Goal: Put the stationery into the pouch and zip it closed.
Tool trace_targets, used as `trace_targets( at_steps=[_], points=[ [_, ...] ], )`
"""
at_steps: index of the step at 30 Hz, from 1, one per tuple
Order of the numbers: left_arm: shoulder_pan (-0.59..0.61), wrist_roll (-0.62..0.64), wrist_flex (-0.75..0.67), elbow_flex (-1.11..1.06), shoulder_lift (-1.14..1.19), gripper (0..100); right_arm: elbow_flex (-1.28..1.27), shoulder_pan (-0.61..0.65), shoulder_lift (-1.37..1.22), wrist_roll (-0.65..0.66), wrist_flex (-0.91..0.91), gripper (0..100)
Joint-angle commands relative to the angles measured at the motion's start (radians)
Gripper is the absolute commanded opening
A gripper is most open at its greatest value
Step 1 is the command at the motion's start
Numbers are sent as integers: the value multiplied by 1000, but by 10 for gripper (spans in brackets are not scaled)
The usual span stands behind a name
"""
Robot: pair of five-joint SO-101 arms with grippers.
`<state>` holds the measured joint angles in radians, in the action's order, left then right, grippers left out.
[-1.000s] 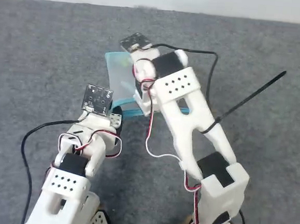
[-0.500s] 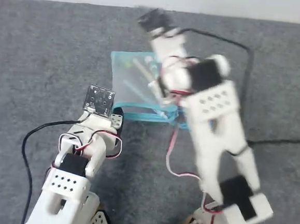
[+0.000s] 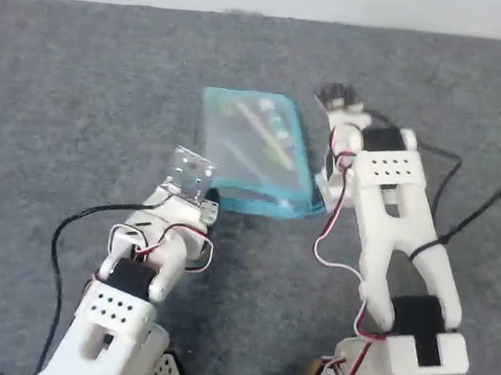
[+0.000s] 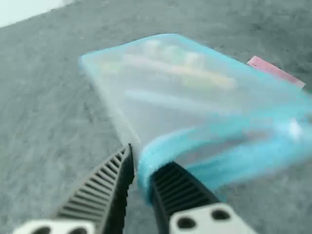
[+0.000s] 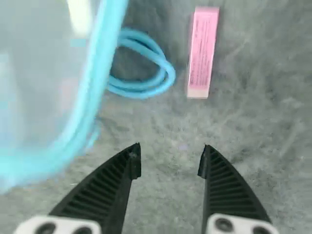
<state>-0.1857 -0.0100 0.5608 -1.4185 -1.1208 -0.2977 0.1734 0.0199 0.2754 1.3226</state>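
Two-arm rig at a table covered in grey felt (image 3: 85,79). A flat, rectangular, translucent plastic pouch (image 3: 253,149) with turquoise edging is held up off the felt at its near edge, ahead of both arms and between them, set at a slant. Several long, thin pieces of stationery (image 3: 264,129), pale green and yellowish, show as blurred shapes through its clouded wall. They lie side by side along the pouch's length. A thick turquoise band runs along the edge nearest the arms. Whether the zip there is closed cannot be told.

The left gripper (image 4: 141,187) is at the near corner of the pouch. Its ribbed black fingers (image 4: 178,187) are pressed almost together, pinching the turquoise band between them.

The right gripper (image 5: 168,158) hangs over bare felt just beside the opposite side of the pouch. Its fingers are spread apart with nothing between them. Ahead of it a turquoise cord loop (image 5: 146,73) lies on the felt against the pouch edge. A small pink rectangular eraser (image 5: 204,51) lies near the loop, outside the pouch and apart from it.
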Motion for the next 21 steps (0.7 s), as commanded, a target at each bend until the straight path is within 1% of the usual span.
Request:
trace_targets(
  at_steps=[1,2,3,4,5,7,8,9,11,13,21],
  points=[
    [334,164,0,101,-2,13,-34,-61,-19,60,-74,198],
    [400,207,0,113,2,13,-35,-77,-33,63,-85,198],
    [423,222,0,114,3,13,-34,-88,-45,63,-97,198],
    [408,198,2,113,6,13,-28,-94,-58,64,-110,198],
    [354,147,5,102,8,13,-21,-94,-70,63,-120,198],
    [204,28,5,58,0,13,-3,-91,-94,61,-131,198],
    [144,-14,3,44,0,13,8,-84,-107,60,-131,198],
    [118,-17,3,42,0,13,20,-81,-119,61,-128,198],
    [141,35,3,54,0,13,32,-77,-139,63,-128,198],
    [190,75,3,64,0,13,35,-79,-150,64,-148,198],
    [212,60,3,59,0,13,34,-77,-165,66,-280,198]
  ],
)
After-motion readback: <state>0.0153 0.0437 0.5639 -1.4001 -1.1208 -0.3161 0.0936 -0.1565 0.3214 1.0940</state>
